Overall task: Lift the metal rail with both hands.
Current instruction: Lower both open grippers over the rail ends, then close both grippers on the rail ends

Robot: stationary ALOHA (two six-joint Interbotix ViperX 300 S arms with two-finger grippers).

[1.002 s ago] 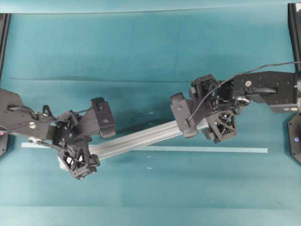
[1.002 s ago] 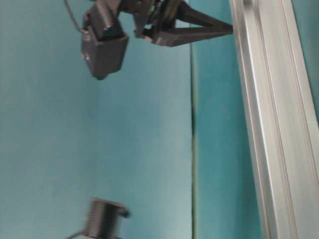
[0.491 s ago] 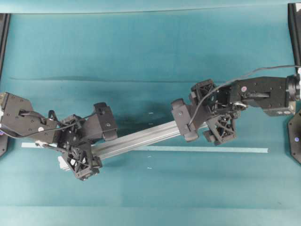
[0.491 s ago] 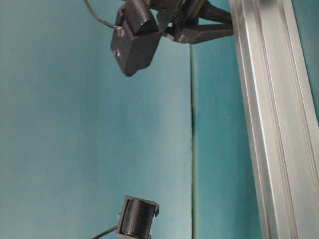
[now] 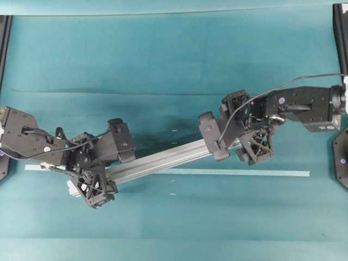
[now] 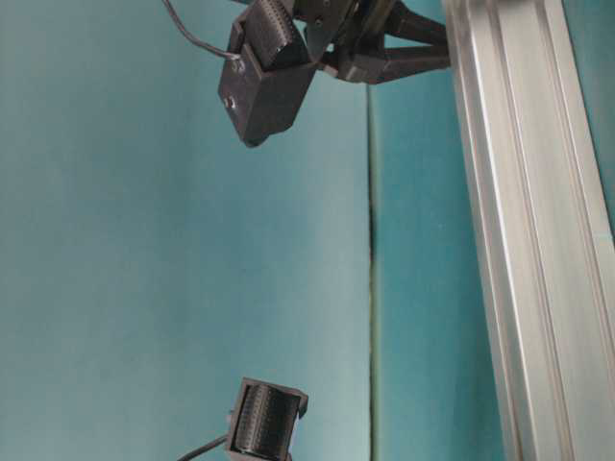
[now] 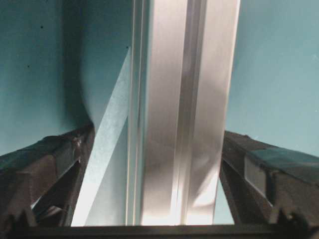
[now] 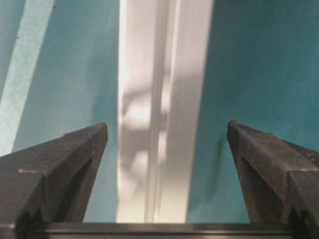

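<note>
The metal rail (image 5: 163, 159) lies slanted across the teal table, its left end low and its right end higher. It also shows in the table-level view (image 6: 528, 240). My left gripper (image 5: 87, 169) straddles its left end. In the left wrist view (image 7: 157, 132) the jaws are open round the rail (image 7: 179, 124): the right finger (image 7: 259, 169) is at the rail's edge, and the left finger (image 7: 50, 159) stands apart from it. My right gripper (image 5: 244, 136) straddles the right end. In the right wrist view (image 8: 168, 124) it is open, with a gap on both sides of the rail (image 8: 159, 124).
A thin pale tape strip (image 5: 244, 173) lies flat on the table along the front of the rail and passes under its left end (image 7: 107, 134). Black arm mounts stand at the left and right table edges. A seam in the teal cloth (image 6: 370, 288) runs beside the rail.
Over the last second the left arm has settled lower over the rail's left end. The right gripper moved slightly. The rail has not moved.
</note>
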